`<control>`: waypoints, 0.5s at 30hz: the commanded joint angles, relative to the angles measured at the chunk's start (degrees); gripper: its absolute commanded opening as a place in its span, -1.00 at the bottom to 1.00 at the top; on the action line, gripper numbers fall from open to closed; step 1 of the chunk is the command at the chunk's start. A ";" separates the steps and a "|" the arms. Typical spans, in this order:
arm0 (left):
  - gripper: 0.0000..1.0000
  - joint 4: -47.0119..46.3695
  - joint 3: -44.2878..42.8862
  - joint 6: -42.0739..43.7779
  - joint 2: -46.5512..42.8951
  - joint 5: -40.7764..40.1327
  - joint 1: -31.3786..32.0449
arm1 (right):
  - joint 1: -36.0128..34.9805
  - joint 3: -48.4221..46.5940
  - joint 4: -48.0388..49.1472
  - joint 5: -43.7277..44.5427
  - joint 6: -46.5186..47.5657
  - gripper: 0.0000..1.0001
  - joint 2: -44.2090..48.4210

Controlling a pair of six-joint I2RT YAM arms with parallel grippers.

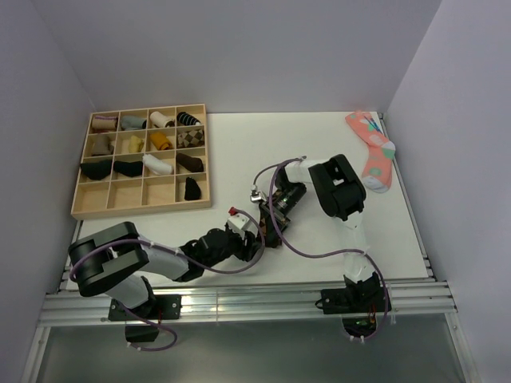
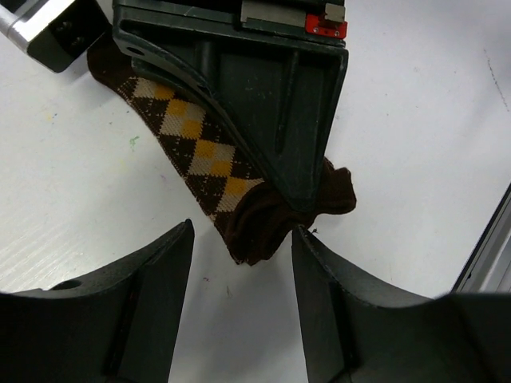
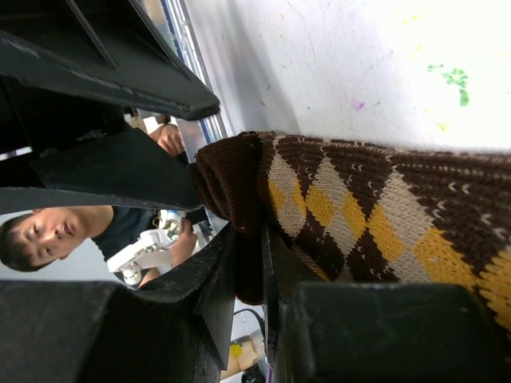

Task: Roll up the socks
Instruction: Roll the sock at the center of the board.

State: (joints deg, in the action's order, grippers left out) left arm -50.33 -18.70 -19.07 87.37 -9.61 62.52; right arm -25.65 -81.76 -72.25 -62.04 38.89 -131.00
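Hidden beneath the arms overhead, the sock (image 2: 192, 136) shows in the wrist views, with the right gripper (image 3: 249, 263) clamped on its bunched end and the left gripper (image 2: 242, 233) open just before it.

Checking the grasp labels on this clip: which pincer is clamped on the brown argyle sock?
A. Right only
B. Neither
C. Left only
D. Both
A. The right pincer is pinched shut on the dark end of the argyle sock, while the left pincer has its jaws open either side of that end, gripping nothing.
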 commanded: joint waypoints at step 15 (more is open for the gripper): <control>-0.01 -5.30 -2.57 1.67 3.24 1.26 0.41 | 1.39 -2.09 -3.43 -1.68 2.41 -0.55 0.04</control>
State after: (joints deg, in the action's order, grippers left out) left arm -51.42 -19.64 -18.68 89.97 -8.67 62.61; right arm -24.80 -81.89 -73.34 -62.48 40.03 -131.00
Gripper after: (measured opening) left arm 0.505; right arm 0.232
